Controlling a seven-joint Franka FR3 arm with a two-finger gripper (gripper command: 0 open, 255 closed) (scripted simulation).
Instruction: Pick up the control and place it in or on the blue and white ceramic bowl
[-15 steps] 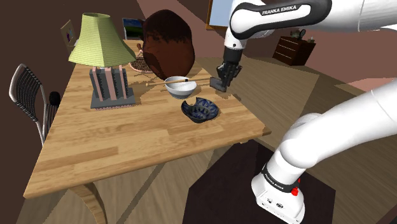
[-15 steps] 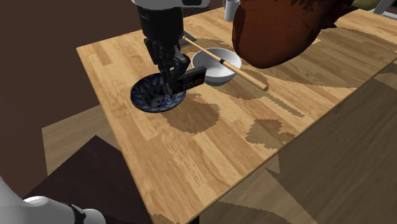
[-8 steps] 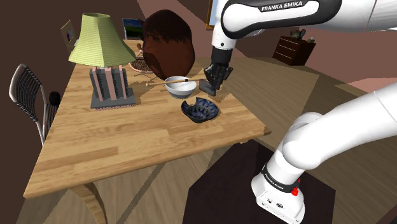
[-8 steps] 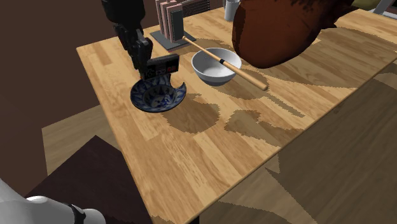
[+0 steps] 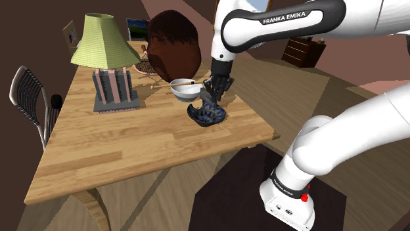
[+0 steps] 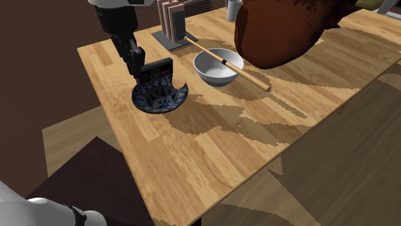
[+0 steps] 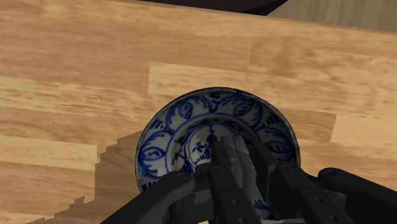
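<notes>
The control (image 6: 157, 69) is a dark grey flat pad, and my gripper (image 6: 137, 69) is shut on one end of it. It hangs just above the blue and white patterned bowl (image 6: 159, 97) at the table's near corner. In the shoulder view the gripper (image 5: 210, 98) is low over the bowl (image 5: 206, 114), at its far rim. In the wrist view the control (image 7: 230, 175) sticks out between my fingers (image 7: 172, 194) straight over the bowl's (image 7: 184, 118) centre.
A plain white bowl (image 6: 217, 67) with a long wooden stick (image 6: 238, 70) across it stands beside the patterned bowl. A big dark brown rounded object (image 5: 172, 44) and a green-shaded lamp (image 5: 105, 52) stand farther back. The table edge (image 5: 263, 131) is near the bowl. A chair (image 5: 29, 98) is at the shoulder view's left.
The gripper has carried the control toward the shoulder view's left and lower, from beside the bowls to right over the patterned bowl. It stays shut on the control.
</notes>
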